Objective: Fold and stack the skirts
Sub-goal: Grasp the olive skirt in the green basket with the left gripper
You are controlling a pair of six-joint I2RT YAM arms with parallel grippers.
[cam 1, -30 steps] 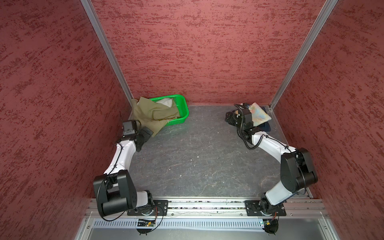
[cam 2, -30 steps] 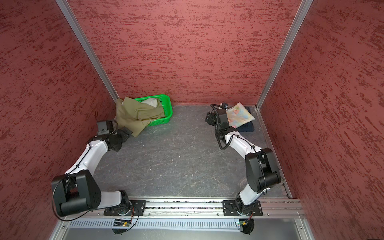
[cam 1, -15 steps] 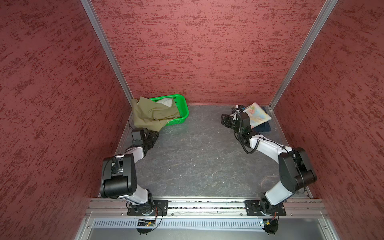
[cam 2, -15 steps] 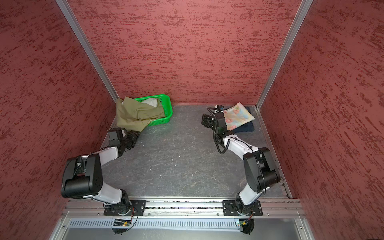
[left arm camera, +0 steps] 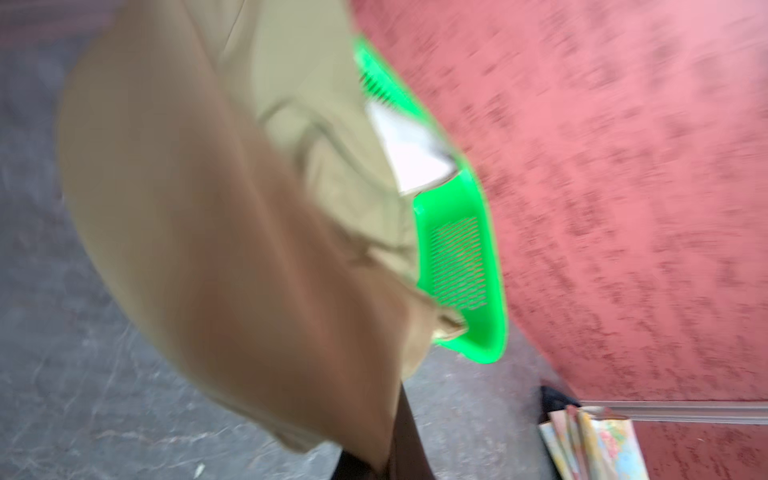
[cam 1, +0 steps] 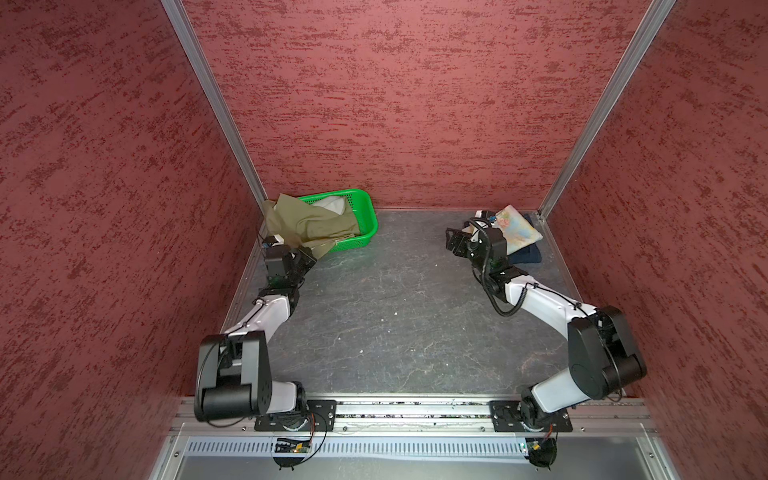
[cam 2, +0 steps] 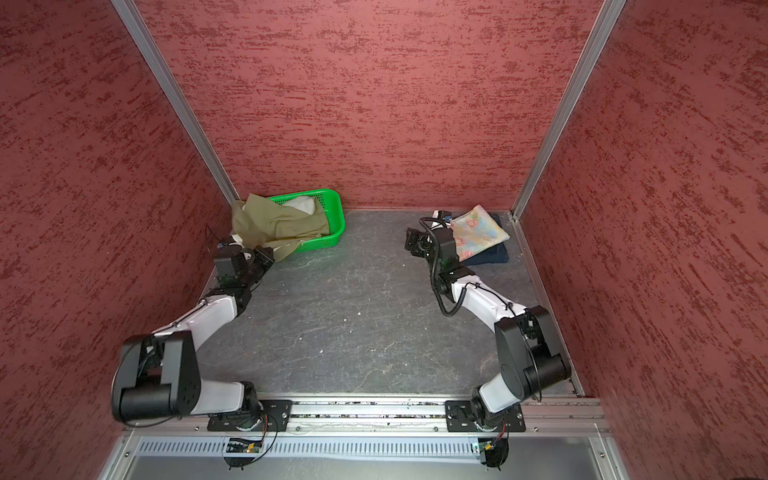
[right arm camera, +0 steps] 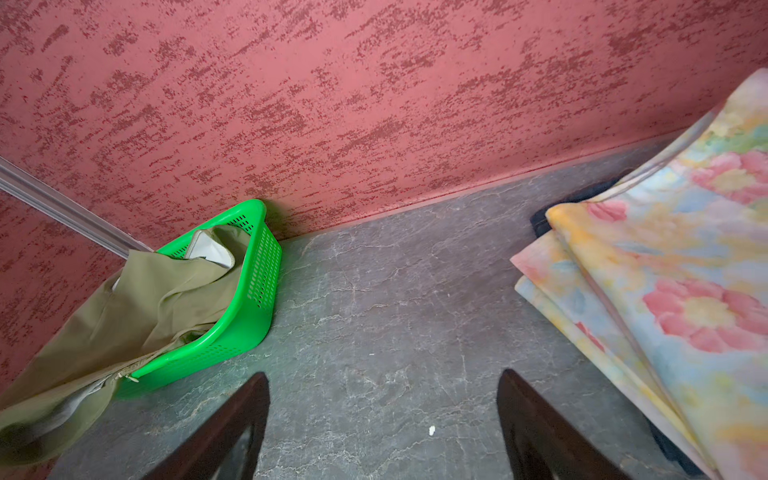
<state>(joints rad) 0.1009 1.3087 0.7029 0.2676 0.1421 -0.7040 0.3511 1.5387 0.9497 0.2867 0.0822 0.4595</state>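
The left pincer [cam 1: 305, 258], spread a moment ago, now pinches the olive skirt [cam 1: 309, 222]; the right pincer [right arm camera: 382, 378] stays spread.

A bright green perforated plastic basket [cam 1: 368, 224] [cam 2: 336, 224] [left arm camera: 457, 257] [right arm camera: 259, 270] sits in the far left corner of the dark grey, stone-veined tabletop [cam 1: 395, 340], close to the back wall of mottled red panels [cam 1: 395, 104]. Slanted aluminium posts [cam 1: 217, 104] [cam 1: 601, 104] mark the two far corners. A small white speck [right arm camera: 432, 431] lies on the tabletop. An aluminium rail [cam 1: 395, 415] and a slotted grey strip [cam 1: 395, 448] run along the near edge.
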